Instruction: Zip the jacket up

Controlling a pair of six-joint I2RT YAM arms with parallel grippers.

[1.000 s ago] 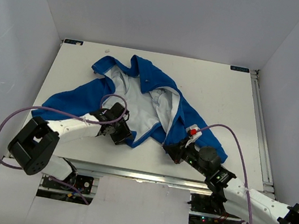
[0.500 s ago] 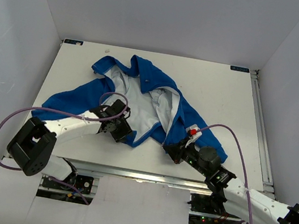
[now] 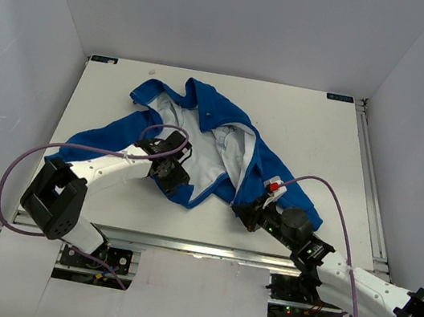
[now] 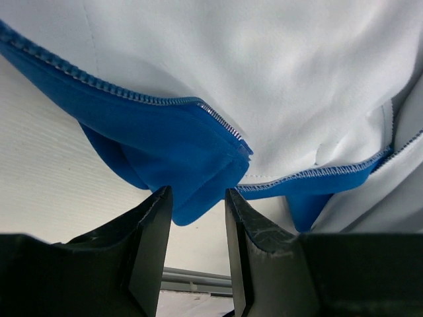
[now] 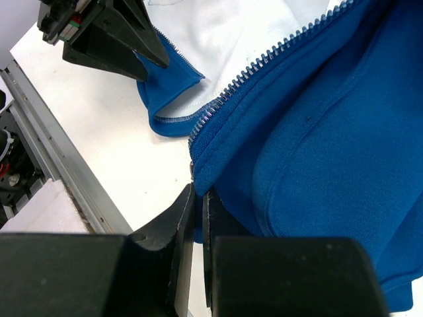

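The blue jacket (image 3: 221,113) lies open on the white table, pale lining (image 3: 191,135) facing up. My left gripper (image 3: 171,176) is open at the left front panel's lower corner. In the left wrist view the blue hem corner (image 4: 192,175) dips between the fingertips (image 4: 153,218), with the zipper teeth (image 4: 132,97) running above; the gripper (image 4: 197,214) does not close on it. My right gripper (image 3: 242,211) is shut on the lower hem of the right front panel (image 5: 284,145), beside that side's zipper teeth (image 5: 264,64); its fingers (image 5: 187,205) pinch blue cloth.
A metal rail (image 3: 205,248) runs along the table's near edge and another (image 3: 370,185) along the right side. White walls enclose the table. Purple cables (image 3: 82,155) loop over both arms. The left gripper shows in the right wrist view (image 5: 106,33).
My left gripper has moved a little away from the near edge, onto the jacket's lower left corner. The right arm and the cloth it holds have not moved.
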